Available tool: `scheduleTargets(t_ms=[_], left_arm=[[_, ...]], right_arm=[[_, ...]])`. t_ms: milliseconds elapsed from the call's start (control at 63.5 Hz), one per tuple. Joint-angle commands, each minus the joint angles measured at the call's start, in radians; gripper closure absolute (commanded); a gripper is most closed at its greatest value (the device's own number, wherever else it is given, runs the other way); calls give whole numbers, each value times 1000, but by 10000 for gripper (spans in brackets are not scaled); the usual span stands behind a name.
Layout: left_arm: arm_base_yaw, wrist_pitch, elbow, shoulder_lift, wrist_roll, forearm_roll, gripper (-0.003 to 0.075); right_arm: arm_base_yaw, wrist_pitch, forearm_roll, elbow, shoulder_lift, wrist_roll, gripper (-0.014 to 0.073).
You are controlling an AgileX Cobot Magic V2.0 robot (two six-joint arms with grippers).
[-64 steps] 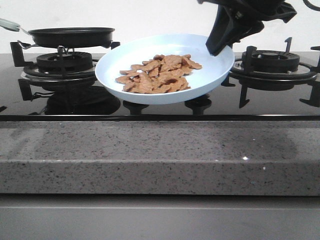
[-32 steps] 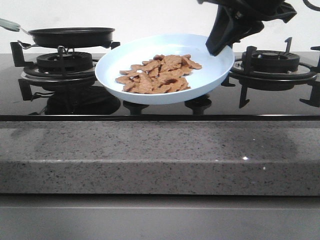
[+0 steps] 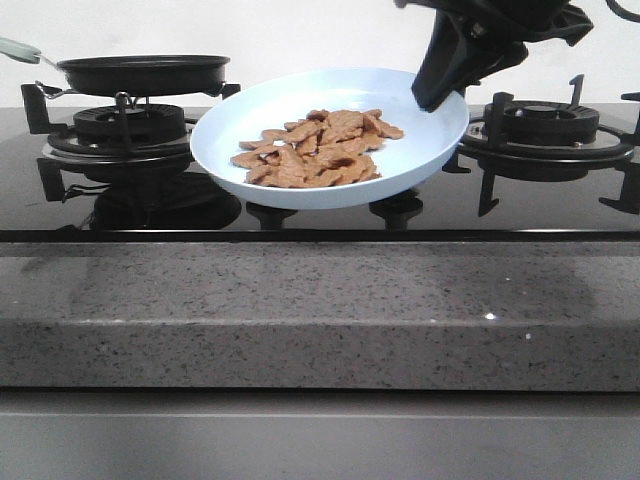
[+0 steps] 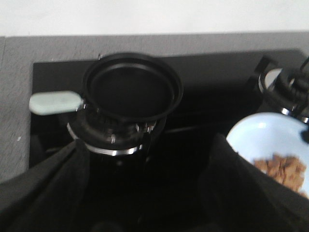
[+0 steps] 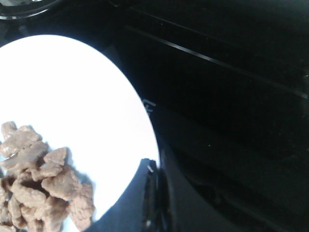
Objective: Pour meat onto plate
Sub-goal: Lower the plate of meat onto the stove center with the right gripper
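While the right tool (image 3: 436,98) pinches the plate (image 3: 240,125) rim | meat (image 3: 315,148) heaped | left wrist alone shows pan (image 4: 132,87) interior | left tool state unclear

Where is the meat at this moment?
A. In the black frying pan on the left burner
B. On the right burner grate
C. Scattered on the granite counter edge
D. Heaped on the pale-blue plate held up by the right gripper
D: the meat lies heaped on the plate, which the right gripper holds by its rim above the hob, while the frying pan on the left burner is empty.
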Motion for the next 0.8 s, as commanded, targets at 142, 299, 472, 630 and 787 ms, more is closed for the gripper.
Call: scheduleTargets(t_ms=[142,299,472,630,787], left_arm=[[-128,-70,155,-173,-233,296,209],[-131,-87,276,-250,-240,322,209],[-131,-83,312,-265,-240,322,209],[-131,-85,312,-265,-240,315,209],[-131,-85,312,-265,-240,312,209]], right_arm=[[0,-47,27,-28,-47,-8,652],[0,-47,27,-28,-47,-8,652],[0,-46,27,-28,-47,-8,652],[0,-46,27,-28,-47,-8,652],[0,-47,27,-28,-47,-8,652]])
